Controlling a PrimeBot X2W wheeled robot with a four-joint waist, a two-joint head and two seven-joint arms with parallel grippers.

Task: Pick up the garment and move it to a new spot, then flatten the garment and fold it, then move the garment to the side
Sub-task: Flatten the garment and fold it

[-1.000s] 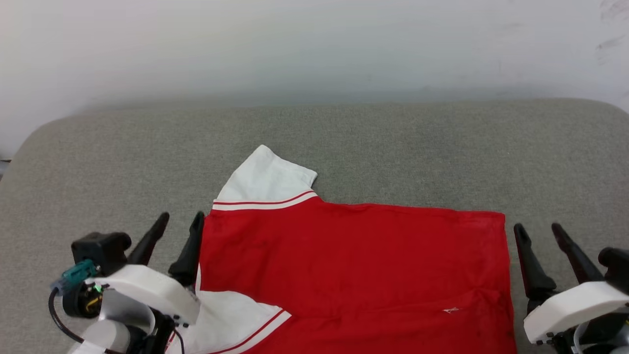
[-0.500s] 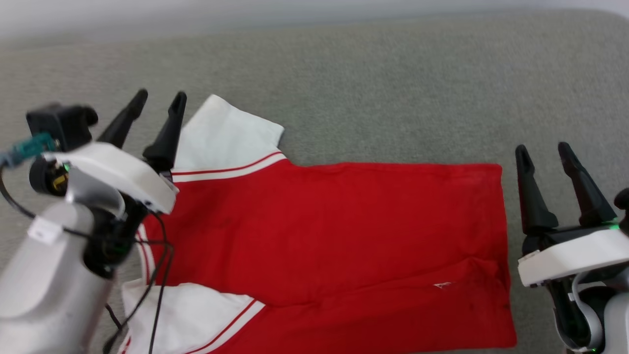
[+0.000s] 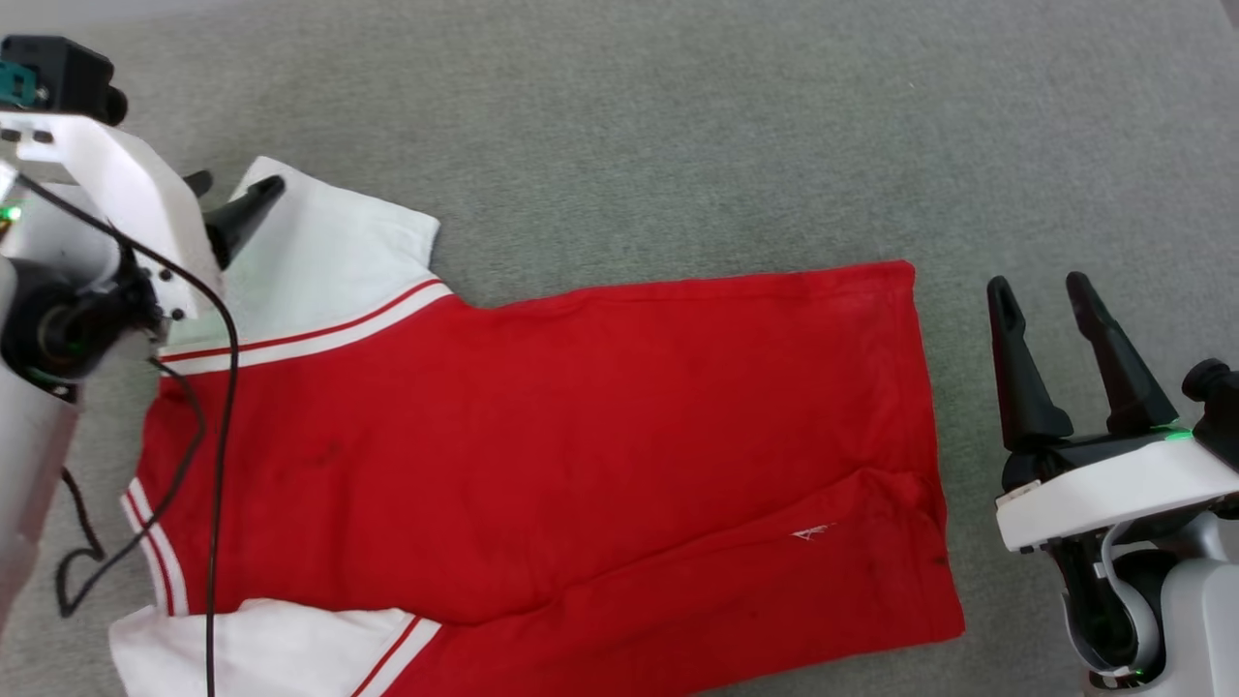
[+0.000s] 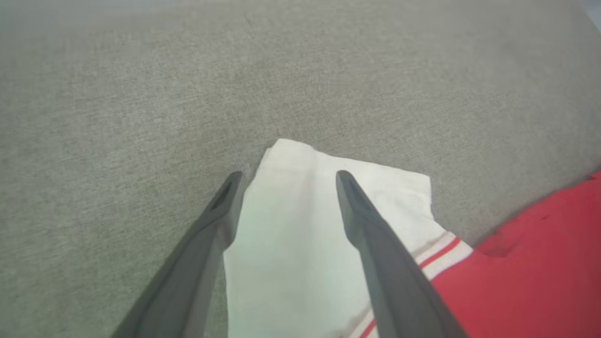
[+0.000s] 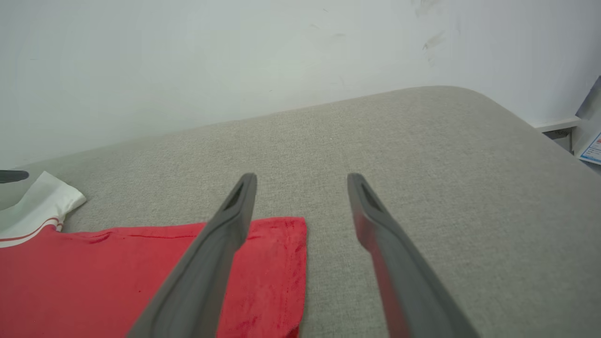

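Both pairs of jaws are standing spread wide and are gripping nothing. We are looking down on the garment [image 3: 542, 436], which is lying spread out on a grey upholstered surface [image 3: 678, 116], its red body running across the middle of the head view. One white sleeve [image 3: 329, 252] with red and white striped trim is pointing away from us at the far left. A second white sleeve [image 3: 261, 649] is lying at the near left, by the bottom edge. A long fold [image 3: 678, 571] is running slantwise across the red cloth towards its near right corner, with a small white mark [image 3: 813, 531] beside it.

We are holding our left gripper [image 3: 235, 184] over the far sleeve. In the left wrist view that gripper [image 4: 288, 176] is straddling the sleeve's outer edge: one finger is crossing the white cloth, and the other is lying over the grey beside it. Whether the tips are touching the cloth we cannot tell. A black cable [image 3: 232, 348] from the left arm is hanging across the garment's left part.

We are holding our right gripper [image 3: 1037, 284] just beside the garment's right edge, off the cloth, over bare grey. In the right wrist view one of its fingers is showing in front of the red corner and the other over the grey, with a pale wall [image 5: 188, 61] rising behind.
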